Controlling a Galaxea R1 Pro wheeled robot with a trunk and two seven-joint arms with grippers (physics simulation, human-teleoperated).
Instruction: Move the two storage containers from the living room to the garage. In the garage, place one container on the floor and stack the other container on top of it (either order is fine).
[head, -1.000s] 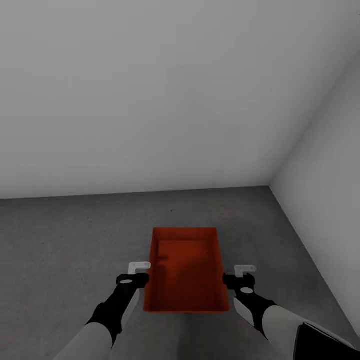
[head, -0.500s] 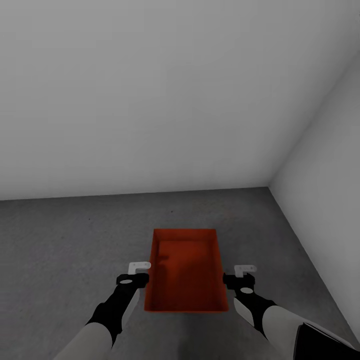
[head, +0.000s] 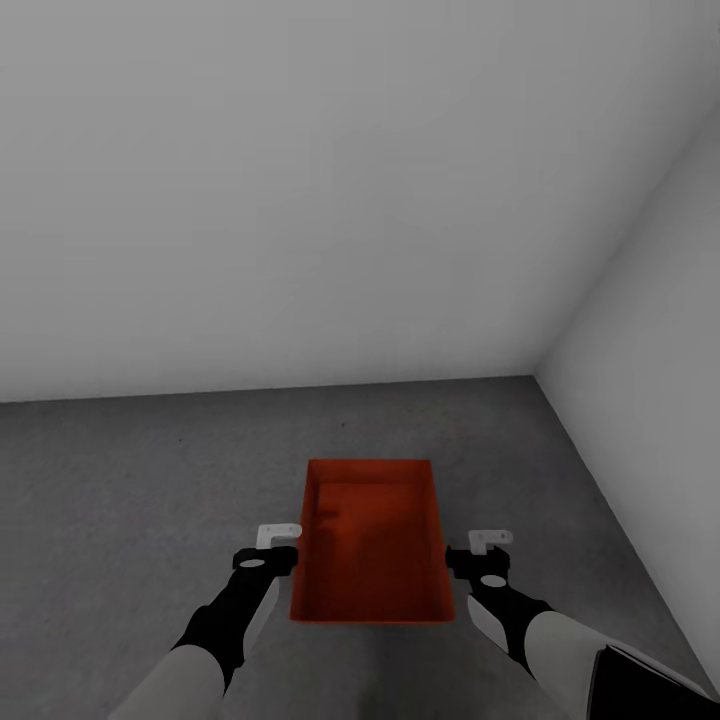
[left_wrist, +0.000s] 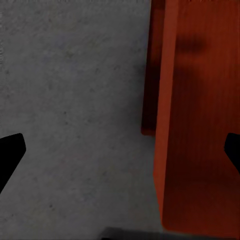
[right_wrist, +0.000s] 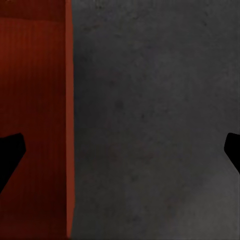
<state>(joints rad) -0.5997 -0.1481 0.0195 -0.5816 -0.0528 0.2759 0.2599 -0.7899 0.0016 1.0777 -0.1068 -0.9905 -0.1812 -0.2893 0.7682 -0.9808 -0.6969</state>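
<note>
One orange-red storage container (head: 372, 545) lies open-topped on the other container on the dark grey garage floor (head: 130, 480) near a corner of white walls. The left wrist view shows its near side wall (left_wrist: 195, 130), with a darker orange-red edge (left_wrist: 148, 75) just beyond and lower; that is the other container beneath it. My left gripper (head: 275, 545) hangs open at the container's left rim, which lies between the fingertips (left_wrist: 10, 152). My right gripper (head: 487, 548) is open at the right rim, where the container's wall (right_wrist: 35, 100) shows by one fingertip.
A white wall (head: 300, 200) stands just beyond the container and another white wall (head: 650, 380) closes the right side, meeting in a corner. Bare concrete stretches to the left and in front of the container.
The container looks slightly smaller and lower between the grippers than a second ago. Both grippers have stayed where they were, open.
</note>
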